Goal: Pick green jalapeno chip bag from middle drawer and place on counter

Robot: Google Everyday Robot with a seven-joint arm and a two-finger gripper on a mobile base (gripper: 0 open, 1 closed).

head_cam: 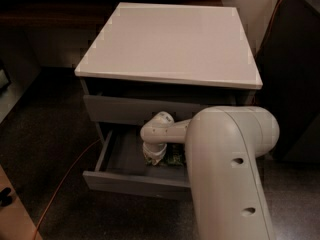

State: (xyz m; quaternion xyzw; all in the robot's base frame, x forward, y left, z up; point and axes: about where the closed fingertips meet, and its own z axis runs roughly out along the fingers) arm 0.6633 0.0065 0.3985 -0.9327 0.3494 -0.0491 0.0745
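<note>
1. Arm. My arm [227, 169] enters from the lower right as a thick white link. It narrows to a wrist in front of the cabinet, and the wrist points down into the open drawer.

2. Tool. My tool [154, 156] is inside the middle drawer [125, 180], directly below the wrist. It sits close to the drawer's centre, low over the drawer floor. Its opening is not visible from this camera. I cannot tell how far it is open or whether it has hold of anything.

3. Task item. The green jalapeno chip bag [176, 158] lies on the floor of the middle drawer. Only a small dark green patch of it shows, just beside the tool on the right as the camera sees it. The rest is hidden behind my arm. I cannot tell whether the tool and the bag are touching.

4. Drawers. The middle drawer is pulled out toward the camera, showing its flat grey front and its left wall. The top drawer [120, 109] above it is slightly open.

5. Bench. The bench [170, 39] is the light grey-white slab on top of the cabinet. It is above the bag and well apart from it.

6. Surroundings. An orange cable [62, 186] runs across the dark floor [45, 134] to the left of the cabinet.
</note>
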